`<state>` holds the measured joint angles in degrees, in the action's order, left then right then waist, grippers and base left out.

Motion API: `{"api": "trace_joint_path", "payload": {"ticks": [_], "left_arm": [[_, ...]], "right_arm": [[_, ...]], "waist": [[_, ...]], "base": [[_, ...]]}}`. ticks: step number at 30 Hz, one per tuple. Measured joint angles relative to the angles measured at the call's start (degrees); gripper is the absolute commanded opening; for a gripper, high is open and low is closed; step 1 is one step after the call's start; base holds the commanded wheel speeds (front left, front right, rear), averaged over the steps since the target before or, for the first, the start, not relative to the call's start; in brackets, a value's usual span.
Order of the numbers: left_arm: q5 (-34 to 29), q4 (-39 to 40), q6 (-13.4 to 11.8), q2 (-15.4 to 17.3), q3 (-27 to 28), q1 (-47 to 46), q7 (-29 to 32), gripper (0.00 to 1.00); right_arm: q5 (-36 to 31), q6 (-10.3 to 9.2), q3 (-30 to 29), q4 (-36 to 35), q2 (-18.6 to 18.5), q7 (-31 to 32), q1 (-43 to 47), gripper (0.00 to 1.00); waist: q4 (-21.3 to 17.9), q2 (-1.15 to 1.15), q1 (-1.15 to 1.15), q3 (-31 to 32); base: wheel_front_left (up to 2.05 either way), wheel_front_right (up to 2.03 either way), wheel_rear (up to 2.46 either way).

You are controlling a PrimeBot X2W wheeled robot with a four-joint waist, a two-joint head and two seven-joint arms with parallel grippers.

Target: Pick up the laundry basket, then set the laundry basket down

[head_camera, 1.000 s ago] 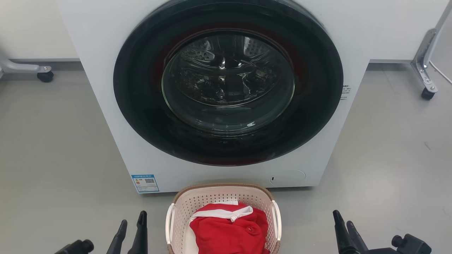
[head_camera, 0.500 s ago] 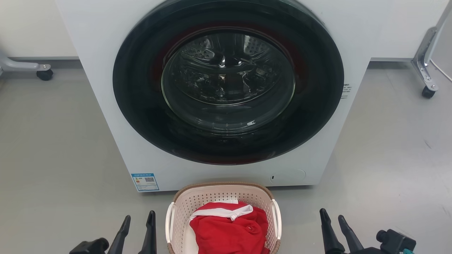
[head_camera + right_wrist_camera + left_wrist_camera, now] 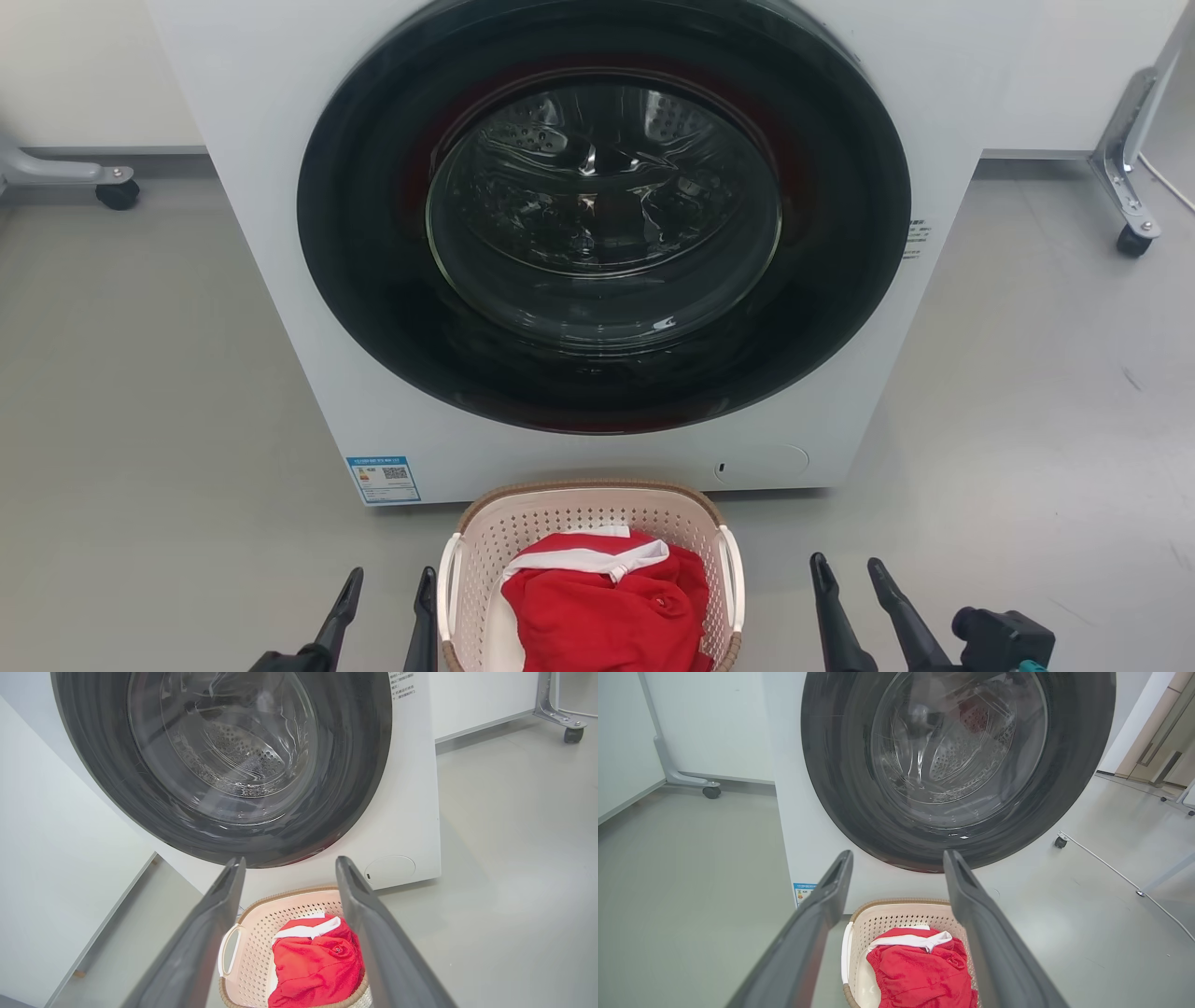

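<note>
The laundry basket (image 3: pixel 579 523) is matt perforated plastic with a woven-look rim; red cloth (image 3: pixel 597 625) soft; washer door (image 3: pixel 602 205) glossy glass; floor (image 3: pixel 140 420) smooth.

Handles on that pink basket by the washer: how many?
2. One white plastic handle is on the left side of the pale pink perforated plastic laundry basket, the other handle on its right side. The basket's near end is out of frame, so another could be hidden.

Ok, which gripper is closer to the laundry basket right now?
Left. The left gripper sits beside the laundry basket, its inner finger almost at the white left handle. The right gripper is off the right handle, with bare floor between.
</note>
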<state>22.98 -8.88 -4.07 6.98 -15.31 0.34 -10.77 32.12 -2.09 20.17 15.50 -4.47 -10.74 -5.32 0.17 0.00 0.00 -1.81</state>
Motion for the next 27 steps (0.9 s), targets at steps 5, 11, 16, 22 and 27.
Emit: {"api": "trace_joint_path", "payload": {"ticks": [5, 11, 16, 22, 27], "left_arm": [[-2.6, 0.3, -0.5, -0.1, -0.2, 0.1, -0.9, 1.0], [-6.2, 1.0, -1.2, -0.2, -0.6, 0.2, -2.0, 1.0], [-9.2, 1.8, -1.8, -0.3, -1.1, 0.4, -3.1, 1.0], [-10.4, 2.3, -2.0, -0.5, -1.1, 1.4, -3.5, 1.0], [-9.6, 2.7, -2.0, -1.2, -0.1, 1.4, -3.5, 1.0]], "right_arm": [[-2.7, -0.21, 0.9, -0.1, 0.0, -0.7, 0.0, 1.0], [-7.1, -0.51, 2.1, -0.3, 0.0, -2.0, 0.0, 1.0], [-10.4, -1.01, 2.8, -0.6, 0.0, -3.0, 0.0, 1.0], [-12.2, -1.42, 2.9, -1.1, -0.1, -3.6, 0.0, 1.0], [-12.2, -1.43, 1.7, -1.7, 0.0, -3.6, 0.0, 1.0]], "waist": [[0.0, 0.0, 0.0, 0.0], [0.0, 0.0, 0.0, 0.1], [0.0, 0.0, 0.0, 0.2], [0.0, 0.0, 0.0, 0.3], [-0.1, 0.0, 0.0, 0.4]], "base": [[0.0, 0.0, 0.0], [0.0, 0.0, 0.0], [0.0, 0.0, 0.0], [0.0, 0.0, 0.0], [0.0, 0.0, 0.0]]}}
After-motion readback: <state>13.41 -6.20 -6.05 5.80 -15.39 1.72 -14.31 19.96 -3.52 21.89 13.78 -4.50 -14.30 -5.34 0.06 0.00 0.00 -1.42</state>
